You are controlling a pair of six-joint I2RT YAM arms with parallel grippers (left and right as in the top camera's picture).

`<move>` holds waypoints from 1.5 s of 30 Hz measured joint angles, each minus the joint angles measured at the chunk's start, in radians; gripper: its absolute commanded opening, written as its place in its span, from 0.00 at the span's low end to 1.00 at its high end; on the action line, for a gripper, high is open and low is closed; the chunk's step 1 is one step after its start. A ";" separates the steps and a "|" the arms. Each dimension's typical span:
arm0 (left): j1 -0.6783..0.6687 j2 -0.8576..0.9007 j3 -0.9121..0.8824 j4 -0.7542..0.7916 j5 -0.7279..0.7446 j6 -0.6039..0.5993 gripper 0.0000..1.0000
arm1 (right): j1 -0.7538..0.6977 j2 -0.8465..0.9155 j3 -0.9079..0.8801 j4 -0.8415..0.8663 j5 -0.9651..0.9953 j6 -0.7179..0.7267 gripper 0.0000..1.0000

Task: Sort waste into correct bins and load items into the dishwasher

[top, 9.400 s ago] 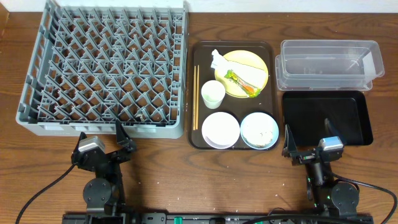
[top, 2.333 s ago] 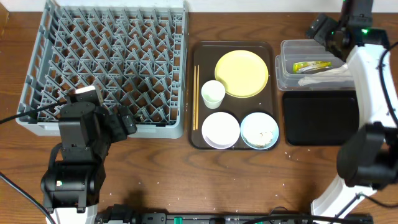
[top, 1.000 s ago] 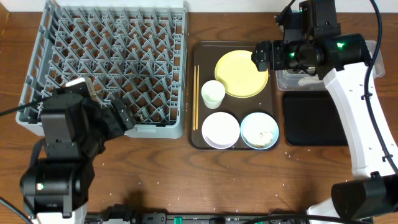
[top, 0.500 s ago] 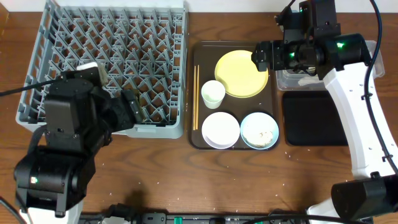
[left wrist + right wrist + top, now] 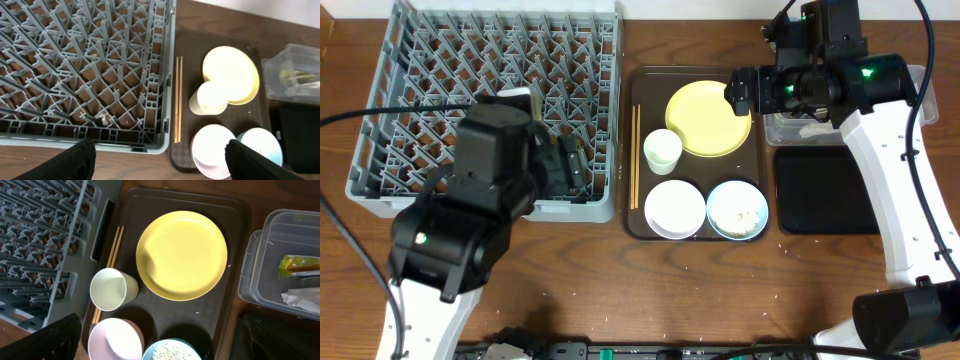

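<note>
The yellow plate [image 5: 708,118], white cup [image 5: 662,151], white bowl [image 5: 675,208], light blue bowl [image 5: 737,209] holding rice, and chopsticks [image 5: 635,155] all lie on the brown tray [image 5: 638,226]. The grey dish rack [image 5: 420,70] has nothing in it. The right wrist view shows the green-and-orange wrapper [image 5: 299,264] and a white scrap [image 5: 300,297] inside the clear tub [image 5: 255,265]. My left gripper [image 5: 160,165] is open above the rack's front right edge. My right gripper [image 5: 172,340] is open and empty, high above the tray's right side.
The black tray [image 5: 820,195] lies in front of the clear tub, right of the brown tray, partly under my right arm. Bare wooden table runs along the front. My left arm's body covers the rack's front right part in the overhead view.
My left arm has swung right and back over the rack toward the brown tray. My right arm has risen and moved left from over the clear tub.
</note>
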 measured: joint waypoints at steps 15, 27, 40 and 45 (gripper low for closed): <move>-0.018 0.147 0.110 -0.011 -0.031 -0.024 0.84 | 0.000 0.000 0.000 0.001 0.000 0.000 0.99; -0.036 0.177 0.110 -0.034 -0.032 -0.024 0.84 | 0.000 0.000 0.000 0.001 0.000 0.001 0.99; -0.121 0.326 0.110 -0.019 -0.034 -0.083 0.84 | 0.002 0.000 0.000 0.000 0.000 0.004 0.98; -0.162 0.372 0.110 -0.017 -0.034 -0.114 0.84 | 0.002 0.000 0.000 -0.007 0.000 0.005 0.98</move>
